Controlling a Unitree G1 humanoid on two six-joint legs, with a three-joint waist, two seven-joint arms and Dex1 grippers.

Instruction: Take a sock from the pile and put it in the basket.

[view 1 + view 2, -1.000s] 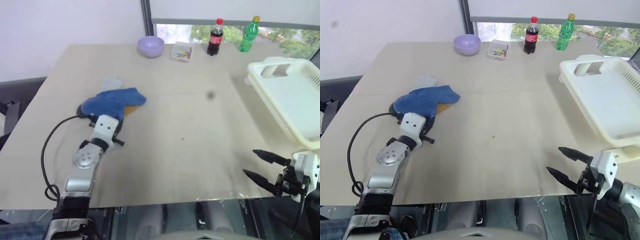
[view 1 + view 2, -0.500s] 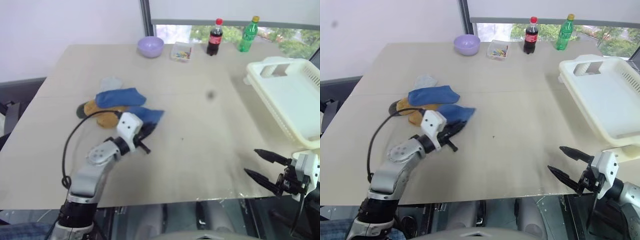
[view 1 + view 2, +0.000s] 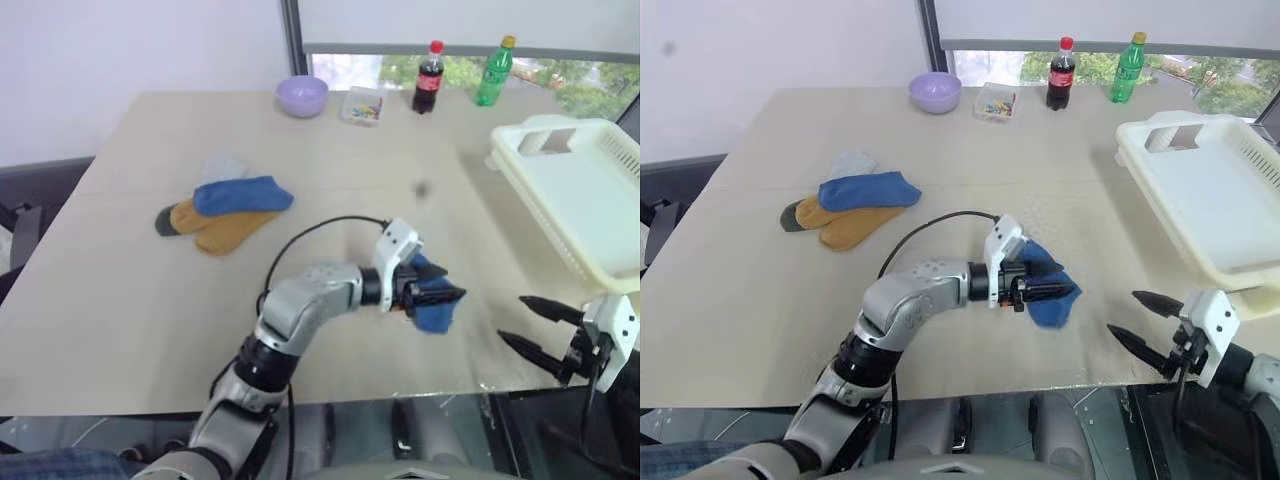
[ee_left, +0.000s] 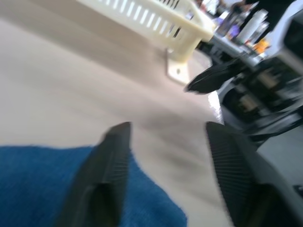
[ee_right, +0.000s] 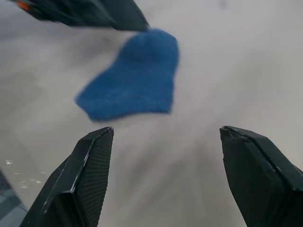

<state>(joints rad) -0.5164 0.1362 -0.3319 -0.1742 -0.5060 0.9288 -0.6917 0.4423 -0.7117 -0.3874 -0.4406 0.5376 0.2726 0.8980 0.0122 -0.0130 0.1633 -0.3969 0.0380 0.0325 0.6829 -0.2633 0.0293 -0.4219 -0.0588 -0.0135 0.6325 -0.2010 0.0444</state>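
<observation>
Lying outside basket (image 3: 1200, 190): blue sock (image 3: 1048, 295)

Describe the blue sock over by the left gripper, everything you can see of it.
The blue sock is royal blue, soft knit, crumpled. It lies on the tan table near the front edge, well apart from the pile and short of the white basket. The left gripper sits right over it with fingers spread, one of them over the fabric; whether they grip it cannot be told. The right gripper, open, hangs close by, not touching.

lavender bowl (image 3: 302, 95), 2 bottles (image 3: 429, 75) beside window
</observation>
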